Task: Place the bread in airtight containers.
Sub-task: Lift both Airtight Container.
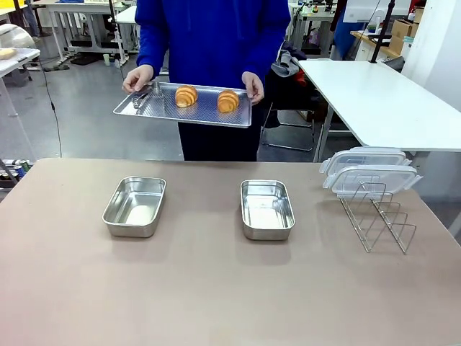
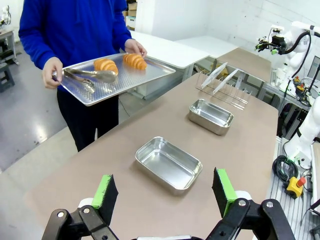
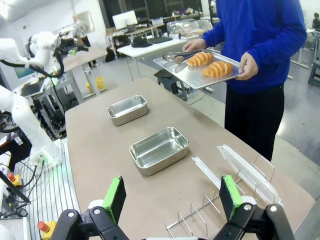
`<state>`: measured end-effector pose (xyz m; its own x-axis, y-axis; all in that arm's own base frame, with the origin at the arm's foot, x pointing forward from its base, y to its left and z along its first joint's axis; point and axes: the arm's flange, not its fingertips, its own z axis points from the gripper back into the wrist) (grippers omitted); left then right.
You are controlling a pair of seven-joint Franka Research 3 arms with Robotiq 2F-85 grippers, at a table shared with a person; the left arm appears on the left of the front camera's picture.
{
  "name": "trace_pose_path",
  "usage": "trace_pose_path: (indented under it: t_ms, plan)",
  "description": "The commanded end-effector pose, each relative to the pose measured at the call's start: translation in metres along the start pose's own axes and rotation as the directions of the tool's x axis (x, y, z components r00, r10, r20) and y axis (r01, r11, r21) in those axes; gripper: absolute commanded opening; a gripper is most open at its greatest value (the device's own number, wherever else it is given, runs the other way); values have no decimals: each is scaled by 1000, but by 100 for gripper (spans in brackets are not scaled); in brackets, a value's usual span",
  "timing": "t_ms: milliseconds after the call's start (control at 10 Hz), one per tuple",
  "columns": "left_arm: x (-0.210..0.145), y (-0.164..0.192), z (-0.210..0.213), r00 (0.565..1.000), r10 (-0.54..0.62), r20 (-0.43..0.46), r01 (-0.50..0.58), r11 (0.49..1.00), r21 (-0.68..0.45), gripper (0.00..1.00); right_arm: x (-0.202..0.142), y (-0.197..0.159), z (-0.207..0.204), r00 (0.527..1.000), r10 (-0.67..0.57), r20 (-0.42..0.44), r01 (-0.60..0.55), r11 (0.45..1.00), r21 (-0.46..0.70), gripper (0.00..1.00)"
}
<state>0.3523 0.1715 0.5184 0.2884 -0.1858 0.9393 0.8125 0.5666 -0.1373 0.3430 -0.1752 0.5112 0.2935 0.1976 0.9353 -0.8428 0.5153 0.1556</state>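
Brown counter (image 1: 216,303) carries two empty steel pans (image 1: 130,229), their lids (image 1: 371,173) propped on a wire rack (image 1: 378,227), while both croissants (image 1: 186,96) lie on a tray (image 1: 209,115) that a person holds in the air beyond the far edge. Left fingers (image 2: 106,191) and right fingers (image 3: 229,196) gape wide, gripping nothing; bread on a hand-held tray may slide off if it tips, or crush under a hard pinch. Tongs (image 2: 87,75) beside the bread are plain from the left wrist, a mere glint from the front.

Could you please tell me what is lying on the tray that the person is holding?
Two croissants and metal tongs lie on the tray. The tray surface beneath them is bare.
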Motion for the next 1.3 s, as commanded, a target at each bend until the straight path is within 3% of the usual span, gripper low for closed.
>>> trace_pose_path:
  t_ms: [0,300,500,700,800,1000,1100,1200]
  plan:
    - [47,-9,-29,993,33,-116,-27,998,54,100,52,17,-34,998,4,-70,-6,999,-39,100]
    - [118,-18,-101,937,196,-289,-142,970,196,100,127,55,-116,965,-18,-262,-18,991,-133,100]
    - [144,-30,-141,857,323,-402,-151,903,403,100,151,81,-179,875,-148,-460,44,973,-228,100]
    - [149,-37,-161,764,456,-457,-142,809,571,100,153,96,-230,770,-328,-547,101,909,-404,100]
    - [149,-33,-169,718,526,-455,-166,765,622,100,144,99,-257,748,-369,-551,74,872,-484,100]
    - [136,-22,-184,635,592,-497,-171,735,656,100,122,97,-288,678,-438,-591,50,829,-557,100]
    - [127,-17,-193,616,595,-516,-170,740,650,100,117,88,-289,698,-452,-555,66,813,-579,100]
    - [123,-25,-176,676,556,-484,-123,732,670,100,118,101,-279,707,-388,-592,22,848,-529,100]
